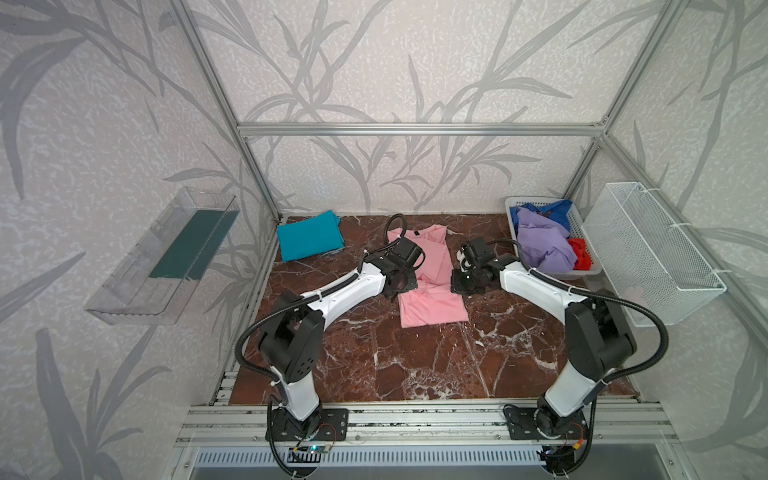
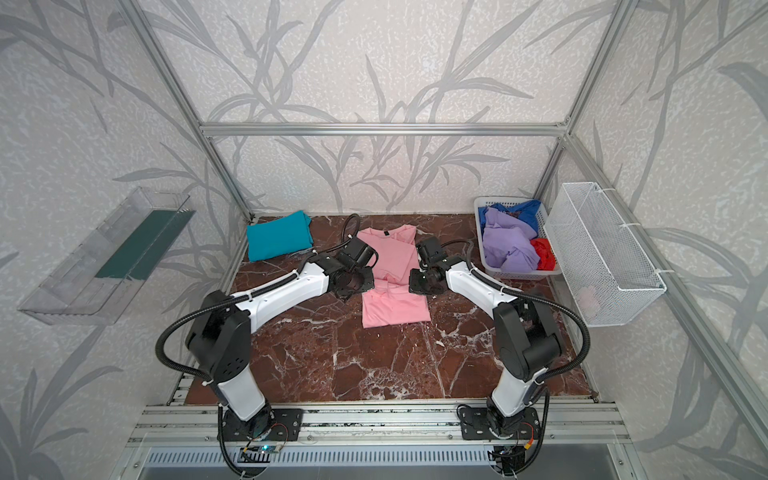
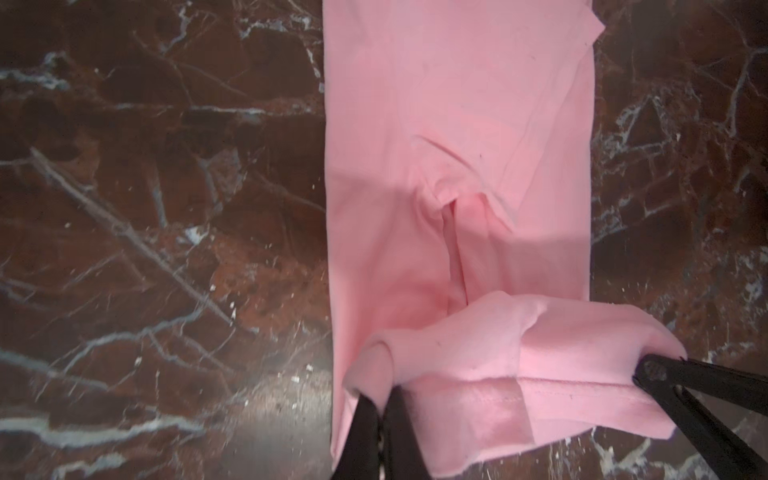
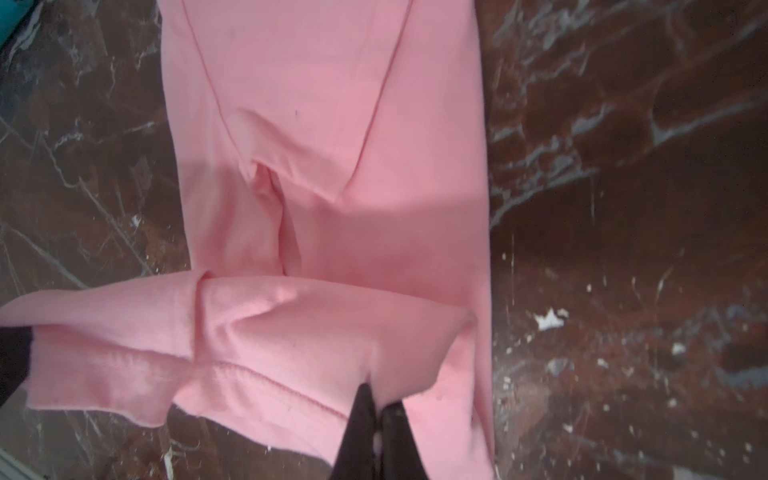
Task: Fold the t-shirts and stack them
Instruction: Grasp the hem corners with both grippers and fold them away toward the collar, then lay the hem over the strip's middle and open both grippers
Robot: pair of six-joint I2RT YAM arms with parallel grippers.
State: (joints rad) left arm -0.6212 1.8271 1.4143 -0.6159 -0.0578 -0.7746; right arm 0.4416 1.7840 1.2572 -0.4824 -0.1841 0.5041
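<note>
Closest in the wrist views are the black fingers. The left pincer (image 3: 380, 401) is pinched tight on one hem corner of the pink shirt (image 3: 457, 124), and the right pincer (image 4: 376, 399) on the other corner. The hem hangs slack and rumpled between them, lifted over the cloth below. Ahead of both fingertips the rest of the shirt lies flat on the table (image 3: 145, 208) as a narrow strip, with a pucker down its middle. A folded teal shirt (image 1: 309, 241) sits well off the left pincer's outer side. Behind the right pincer the basket (image 1: 582, 275) holds a lavender shirt (image 1: 544, 245), a blue shirt (image 1: 559, 208) and a red shirt (image 1: 579, 254). Likely risks:
- The slack hem could land bunched.
- Uneven travel would skew the fold.
- A shallow corner bite may slip.
- Dragging could open the tucked sides or deepen the pucker.
</note>
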